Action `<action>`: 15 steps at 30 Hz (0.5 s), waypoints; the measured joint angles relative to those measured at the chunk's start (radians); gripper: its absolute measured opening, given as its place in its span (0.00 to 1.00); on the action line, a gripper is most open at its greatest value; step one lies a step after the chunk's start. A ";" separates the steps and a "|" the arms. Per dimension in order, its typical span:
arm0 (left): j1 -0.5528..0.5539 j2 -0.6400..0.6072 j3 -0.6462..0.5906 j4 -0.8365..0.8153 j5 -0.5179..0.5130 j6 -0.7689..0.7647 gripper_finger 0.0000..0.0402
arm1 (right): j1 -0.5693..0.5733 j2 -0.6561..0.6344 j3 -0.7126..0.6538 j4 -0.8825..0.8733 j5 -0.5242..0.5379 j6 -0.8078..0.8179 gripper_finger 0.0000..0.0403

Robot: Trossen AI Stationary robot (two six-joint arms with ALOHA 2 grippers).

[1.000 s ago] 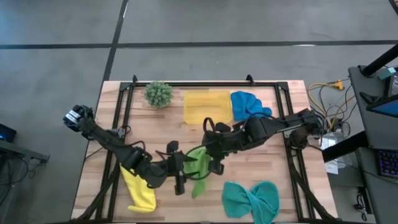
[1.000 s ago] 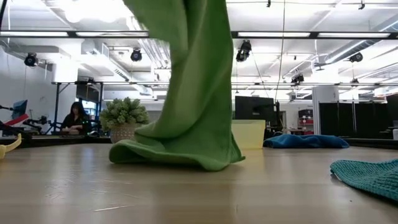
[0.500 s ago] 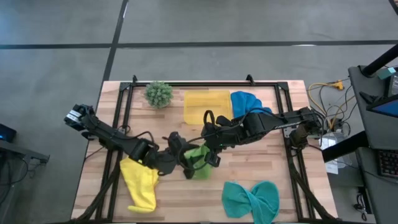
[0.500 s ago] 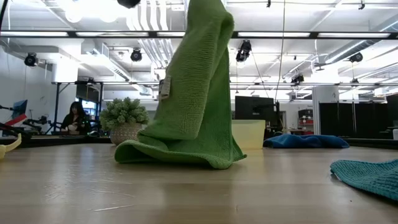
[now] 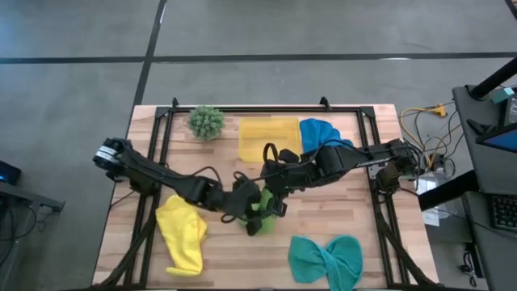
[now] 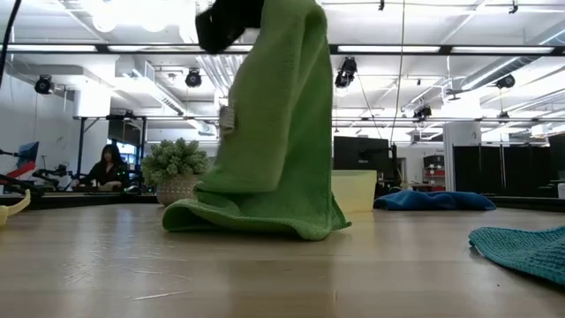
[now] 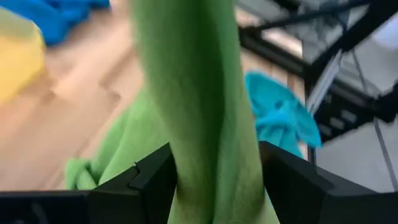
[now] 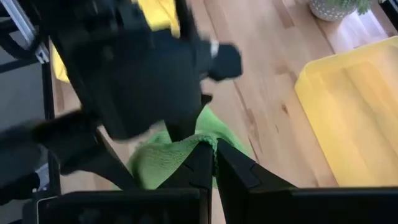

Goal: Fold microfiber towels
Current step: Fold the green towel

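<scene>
Gripping the lime green towel (image 5: 260, 217) mid-surface (image 5: 347, 230): our left tool (image 7: 214, 180) has its fingers spread around a thick fold, our right tool (image 8: 213, 163) is pinched tight on an edge. Towel hangs lifted, lower part bunched on the wood. Yellow towel (image 5: 182, 237), teal towel (image 5: 325, 260), blue towel (image 5: 321, 136) lie apart.

Both dark arms reach inward and meet mid-table. The left gripper (image 5: 246, 202) has its fingers (image 7: 152, 180) part open, clamped on the hanging fold of the fuzzy lime green microfiber towel (image 6: 278, 132). Just beside it, the right gripper (image 8: 211, 163) pinches tight on the same towel's edge.
</scene>
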 joint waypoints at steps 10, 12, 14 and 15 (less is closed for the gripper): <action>-0.022 0.038 0.000 -0.004 0.101 -0.043 0.51 | -0.027 -0.035 0.000 -0.018 0.008 -0.020 0.02; -0.027 0.038 -0.001 -0.013 0.130 -0.043 0.51 | -0.033 -0.039 0.000 -0.028 0.010 -0.023 0.02; -0.032 0.038 0.000 -0.022 0.160 -0.043 0.51 | -0.037 -0.042 0.000 -0.034 0.010 -0.028 0.02; -0.035 0.037 -0.001 -0.033 0.175 -0.043 0.51 | -0.038 -0.043 0.000 -0.034 0.011 -0.032 0.02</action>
